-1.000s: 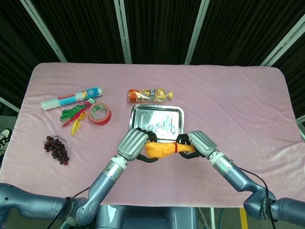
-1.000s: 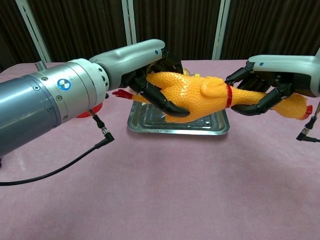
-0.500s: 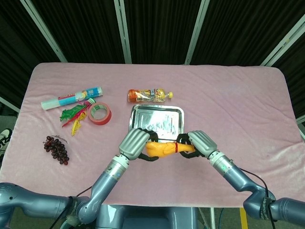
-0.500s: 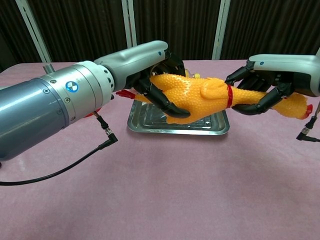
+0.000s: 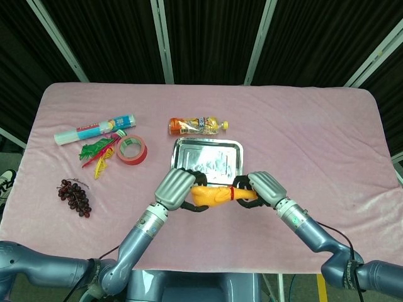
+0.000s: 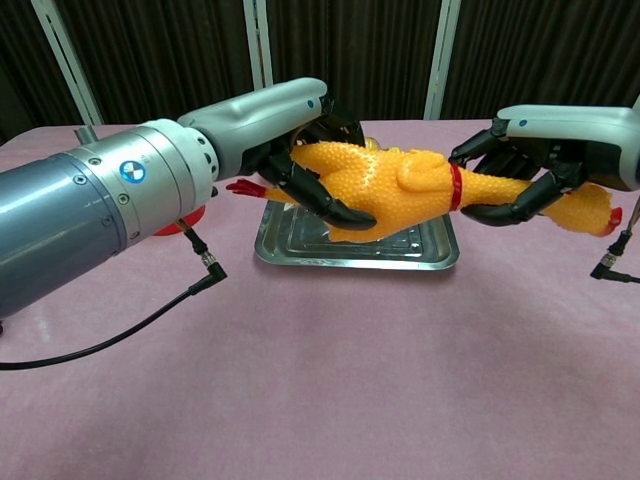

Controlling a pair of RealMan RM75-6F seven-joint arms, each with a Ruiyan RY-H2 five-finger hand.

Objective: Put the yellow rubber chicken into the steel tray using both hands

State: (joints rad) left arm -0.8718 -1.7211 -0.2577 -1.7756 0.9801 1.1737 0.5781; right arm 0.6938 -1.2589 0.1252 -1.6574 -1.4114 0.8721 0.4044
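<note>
Yellow rubber chicken (image 6: 400, 190) held lengthwise in the air, just over the near edge of the steel tray (image 5: 208, 154), not in it. Left hand (image 5: 175, 187) wrapped round the body end, right hand (image 5: 266, 187) closed round the neck by the red band. BMW-style roundel visible on left forearm (image 6: 131, 172). Bottle (image 5: 198, 125) label and blue-printed roll (image 5: 94, 128) text unreadable on pink bench (image 5: 302, 126).

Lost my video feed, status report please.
Both hands, left and right, grip the rubber chicken. Chicken airborne, short of steel tray. Tray unobstructed.
</note>
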